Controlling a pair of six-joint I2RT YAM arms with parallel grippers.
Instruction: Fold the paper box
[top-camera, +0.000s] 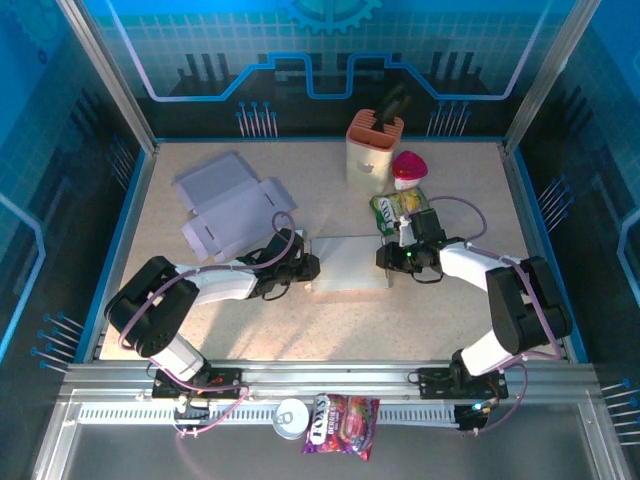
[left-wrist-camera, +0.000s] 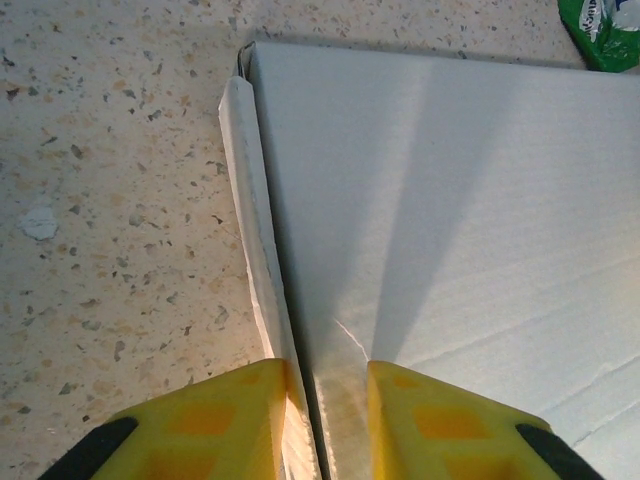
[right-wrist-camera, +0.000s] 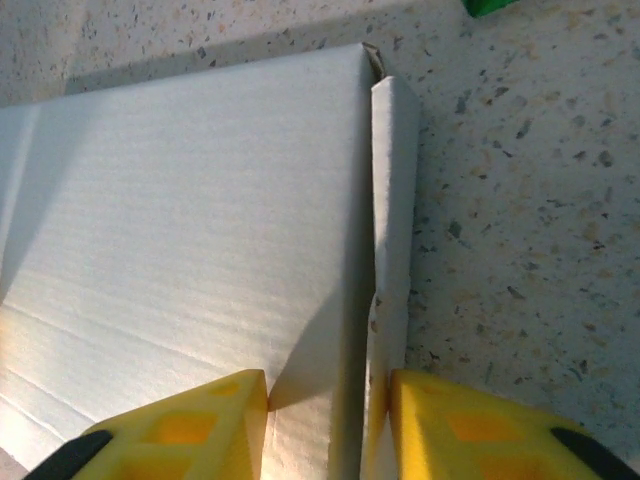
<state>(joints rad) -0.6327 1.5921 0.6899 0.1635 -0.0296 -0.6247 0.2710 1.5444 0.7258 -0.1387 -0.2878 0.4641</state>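
Observation:
The white paper box (top-camera: 348, 262) lies flat at the middle of the table between my two grippers. My left gripper (top-camera: 310, 268) is at its left edge. In the left wrist view the yellow fingers (left-wrist-camera: 250, 400) straddle the raised side flap (left-wrist-camera: 250, 200), and the gripper (left-wrist-camera: 328, 368) is part open around it. My right gripper (top-camera: 388, 258) is at the box's right edge. There its gripper (right-wrist-camera: 328, 378) has one finger on the top panel (right-wrist-camera: 180, 220) and the other against the outer flap (right-wrist-camera: 392, 200), closing on that side wall.
A flat unfolded white carton (top-camera: 230, 205) lies at the back left. A cream and orange holder (top-camera: 372, 150), a pink item (top-camera: 408, 168) and a green snack bag (top-camera: 400, 208) sit behind my right gripper. A can (top-camera: 291, 417) and a candy packet (top-camera: 343, 422) rest on the front rail.

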